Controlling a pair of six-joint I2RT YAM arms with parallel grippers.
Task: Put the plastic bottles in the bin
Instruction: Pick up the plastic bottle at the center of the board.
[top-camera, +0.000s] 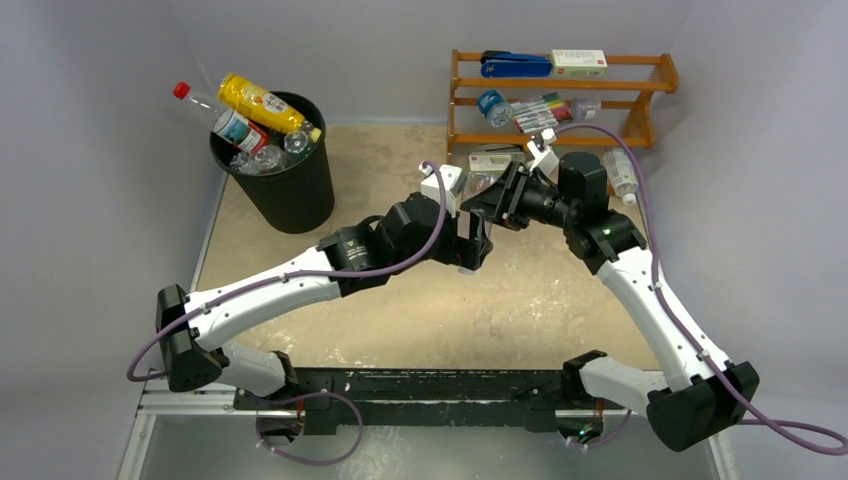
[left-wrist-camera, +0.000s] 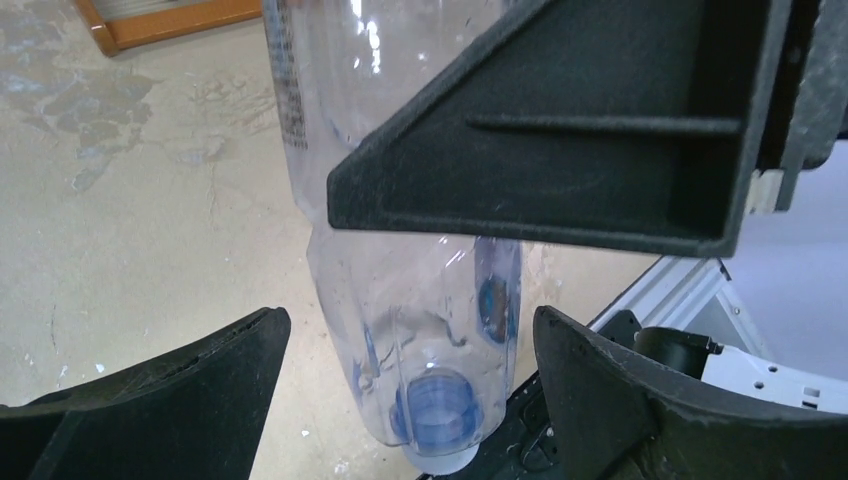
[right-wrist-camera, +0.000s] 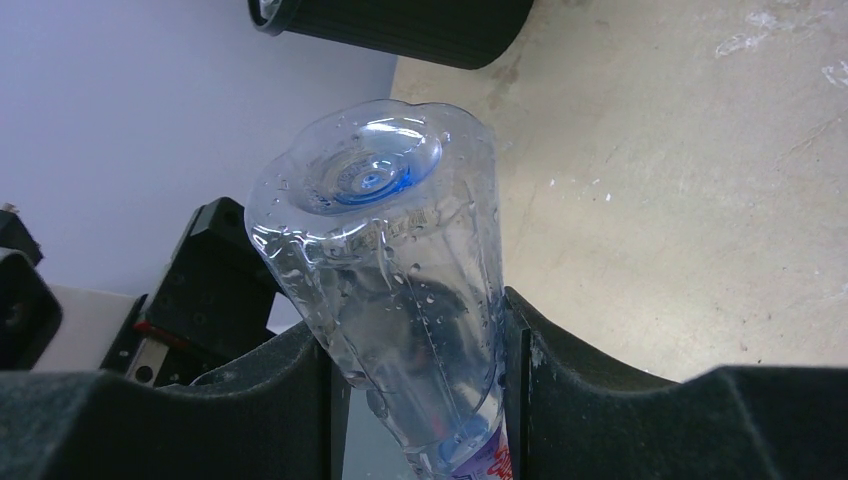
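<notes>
Beige scuffed table (top-camera: 520, 300) bears the black bin (top-camera: 290, 195), pale lilac walls (top-camera: 90, 180) around.

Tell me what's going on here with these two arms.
The right hand is gripping a clear plastic bottle in the air above the table. The left hand is open, its fingers spread on either side of the same bottle without touching it, so this looks like a handover. The black bin at the far left is already heaped with bottles, with a yellow bottle on top.

Clear bottle (right-wrist-camera: 400, 280) — neck end below right wrist view's edge
</notes>
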